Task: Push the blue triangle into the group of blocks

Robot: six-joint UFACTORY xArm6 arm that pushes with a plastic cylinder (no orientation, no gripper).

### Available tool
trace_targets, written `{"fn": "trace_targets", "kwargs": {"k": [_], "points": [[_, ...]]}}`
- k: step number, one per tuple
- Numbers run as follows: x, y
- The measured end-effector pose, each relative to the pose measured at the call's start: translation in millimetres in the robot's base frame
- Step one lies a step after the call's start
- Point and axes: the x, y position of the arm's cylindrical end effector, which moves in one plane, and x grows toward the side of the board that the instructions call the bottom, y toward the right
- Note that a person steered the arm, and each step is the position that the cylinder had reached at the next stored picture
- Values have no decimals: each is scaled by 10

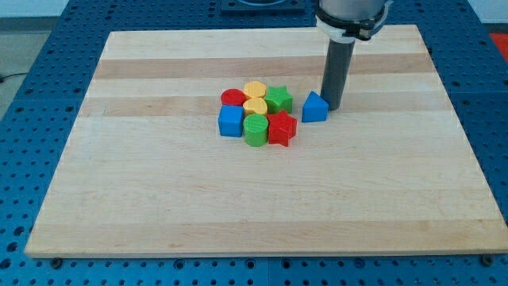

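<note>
The blue triangle (pixel 314 107) sits on the wooden board (pixel 159 199), just right of the group of blocks and a small gap apart from it. My tip (pixel 332 106) is at the triangle's right side, touching or nearly touching it. The group holds a red cylinder (pixel 233 98), a yellow block (pixel 255 89), another yellow block (pixel 255 106), a green star (pixel 279 99), a blue cube (pixel 231 121), a green cylinder (pixel 255 130) and a red star (pixel 282 128), all packed together near the board's middle.
The board lies on a blue perforated table (pixel 32 95). The arm's body (pixel 349 16) hangs over the board's top edge at the view's top right.
</note>
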Motion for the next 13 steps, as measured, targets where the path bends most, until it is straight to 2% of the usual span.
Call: {"fn": "trace_targets", "kwargs": {"k": [13], "points": [[137,-490]]}}
